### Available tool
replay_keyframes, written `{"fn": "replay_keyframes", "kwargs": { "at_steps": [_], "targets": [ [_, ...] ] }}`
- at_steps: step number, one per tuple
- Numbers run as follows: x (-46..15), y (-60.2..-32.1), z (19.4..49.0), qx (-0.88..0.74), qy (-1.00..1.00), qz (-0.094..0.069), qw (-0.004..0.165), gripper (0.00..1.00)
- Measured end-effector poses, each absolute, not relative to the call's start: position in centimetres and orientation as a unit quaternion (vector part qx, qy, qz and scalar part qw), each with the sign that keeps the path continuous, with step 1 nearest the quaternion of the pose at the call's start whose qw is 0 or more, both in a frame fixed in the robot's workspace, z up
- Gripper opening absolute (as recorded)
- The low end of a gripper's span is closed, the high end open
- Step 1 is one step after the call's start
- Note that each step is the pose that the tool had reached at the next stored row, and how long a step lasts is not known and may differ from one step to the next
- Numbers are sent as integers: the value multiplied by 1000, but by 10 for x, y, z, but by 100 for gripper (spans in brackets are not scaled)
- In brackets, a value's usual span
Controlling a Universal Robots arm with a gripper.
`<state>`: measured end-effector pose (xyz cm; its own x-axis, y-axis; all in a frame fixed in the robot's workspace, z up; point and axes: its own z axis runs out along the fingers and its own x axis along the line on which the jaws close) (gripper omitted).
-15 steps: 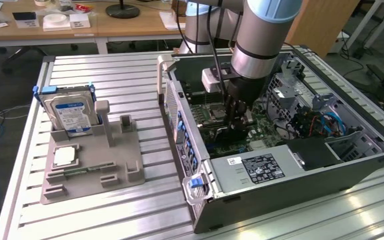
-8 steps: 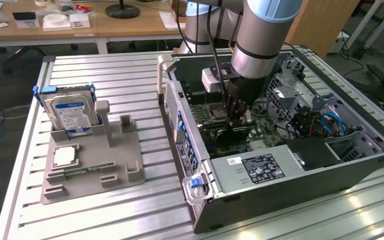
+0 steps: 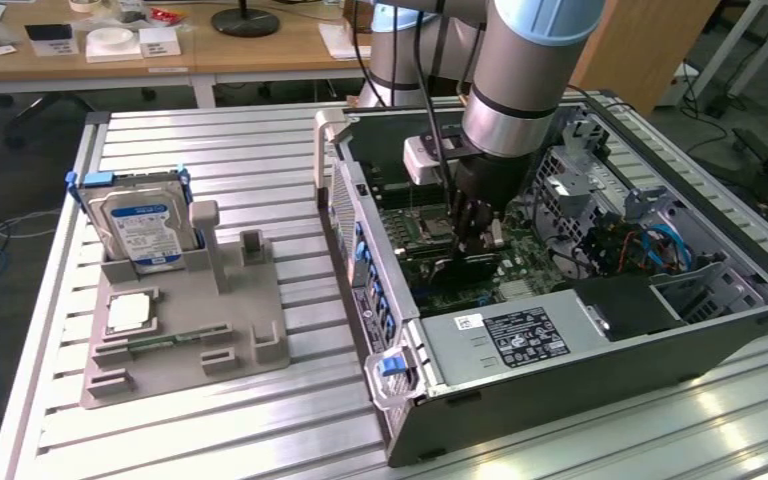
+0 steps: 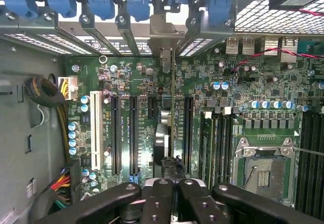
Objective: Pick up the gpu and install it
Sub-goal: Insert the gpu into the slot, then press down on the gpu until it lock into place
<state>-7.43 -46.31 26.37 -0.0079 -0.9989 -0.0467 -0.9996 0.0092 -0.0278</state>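
On the slatted metal table (image 3: 224, 150), inside the open computer case (image 3: 598, 350), the claw (image 4: 173, 183) grips the gpu (image 4: 172, 112) edgewise.

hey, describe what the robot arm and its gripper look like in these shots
The arm is a thick grey-silver tube with a pale blue band near the top and a polished metal ring lower down. A whitish box is mounted at the wrist, with dark cables hanging beside it. The gripper is black; its fingers are matte black linkages with round rivets.

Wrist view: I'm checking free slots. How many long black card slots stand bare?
3 black slots: two beside the white slot, one between the gpu and the memory slots. The gpu may hide another.
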Motion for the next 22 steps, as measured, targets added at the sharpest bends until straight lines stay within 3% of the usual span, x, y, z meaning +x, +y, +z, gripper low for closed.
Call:
{"fn": "replay_keyframes", "kwargs": {
  "at_steps": [22],
  "targets": [
    [-74,-463,269,-704,710,7,26,11]
  ]
}}
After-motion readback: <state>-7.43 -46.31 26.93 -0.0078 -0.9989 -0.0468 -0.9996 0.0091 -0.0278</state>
